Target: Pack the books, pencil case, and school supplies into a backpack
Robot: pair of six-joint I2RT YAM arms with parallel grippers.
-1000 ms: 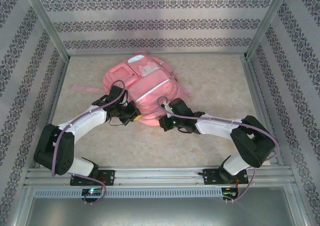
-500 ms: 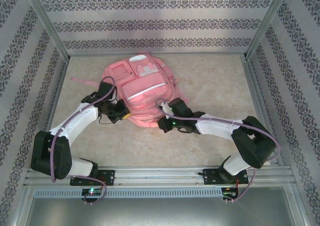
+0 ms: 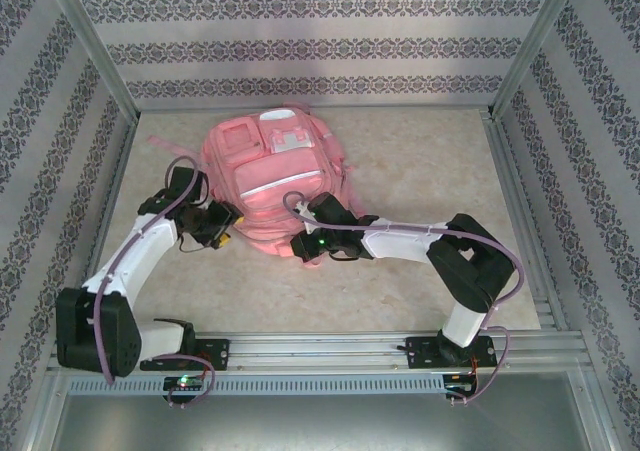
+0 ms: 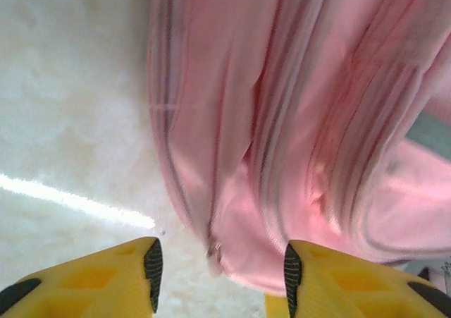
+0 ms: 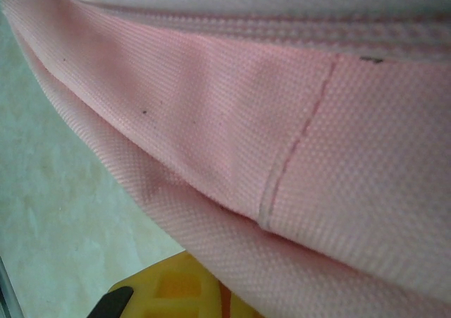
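The pink backpack [image 3: 265,171] lies flat on the table, front pockets up, left of centre. My left gripper [image 3: 226,236] sits just off its near-left edge; in the left wrist view its yellow fingers [image 4: 134,272] stand open, with the backpack's [image 4: 296,120] hem and a zipper pull hanging loosely between them. My right gripper [image 3: 298,248] is at the near edge, shut on the fabric. In the right wrist view the pink weave [image 5: 282,120] drapes over one yellow finger [image 5: 176,290]. Books, pencil case and school supplies are hidden.
A pink strap [image 3: 160,143] trails off the backpack's far left. Patterned walls with metal posts [image 3: 100,56] close in three sides, and a metal rail [image 3: 320,346] runs along the near edge. Bare marbled tabletop [image 3: 430,161] lies to the right.
The backpack has slid left and turned slightly clockwise. My left gripper has opened, let go of it and drawn back left. My right arm has stretched left with the backpack's near edge.
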